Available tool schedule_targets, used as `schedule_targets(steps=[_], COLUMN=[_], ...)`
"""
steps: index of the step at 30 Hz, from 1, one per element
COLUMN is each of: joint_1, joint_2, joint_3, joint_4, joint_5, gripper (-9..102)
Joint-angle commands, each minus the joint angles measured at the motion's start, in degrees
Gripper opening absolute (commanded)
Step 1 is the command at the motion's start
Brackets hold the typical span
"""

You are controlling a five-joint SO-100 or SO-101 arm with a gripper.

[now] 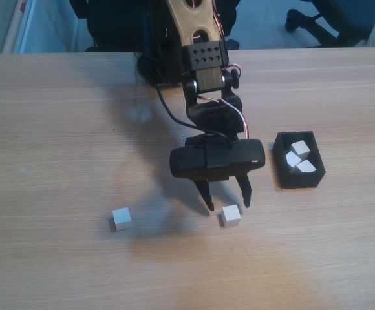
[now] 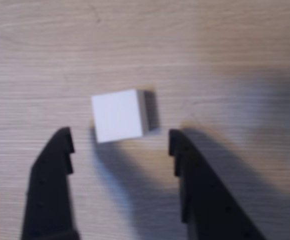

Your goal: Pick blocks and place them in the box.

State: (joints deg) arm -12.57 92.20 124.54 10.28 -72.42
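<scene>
Gripper (image 2: 120, 142) hangs over the table (image 1: 58, 129), jaws apart and empty, set to straddle a cube (image 2: 117, 116) just ahead of its tips. Another cube (image 1: 121, 218) lies farther left. Box (image 1: 317, 169) on the right holds three.

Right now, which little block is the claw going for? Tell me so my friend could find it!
Start at the wooden table in the fixed view and find the open black claw reaching down near its middle. The block sits on the table just below the claw's tips. Unlike the other loose block further left and the three in the black box, it lies right by the claw.
</scene>
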Motion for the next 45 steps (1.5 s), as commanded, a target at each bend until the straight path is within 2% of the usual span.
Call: schedule_targets(steps=[1, 20, 23, 28, 32, 37, 45], joint_1=[0.18, -0.26, -0.35, -0.79, -0.88, -1.58, -9.14], joint_2=[-0.62, -6.33, -7.03, -7.56, -7.29, -3.16, 9.32], joint_3=[-3.08, -5.89, -6.59, -6.86, -6.94, -7.03, -7.29], joint_4=[-1.76, -5.27, -5.45, -6.06, -5.01, 1.23, 22.41], joint_5=[-0.44, 1.58, 1.85, 2.11, 1.41, 1.23, 1.93], gripper=[21, 17, 13, 0, 0, 0, 0])
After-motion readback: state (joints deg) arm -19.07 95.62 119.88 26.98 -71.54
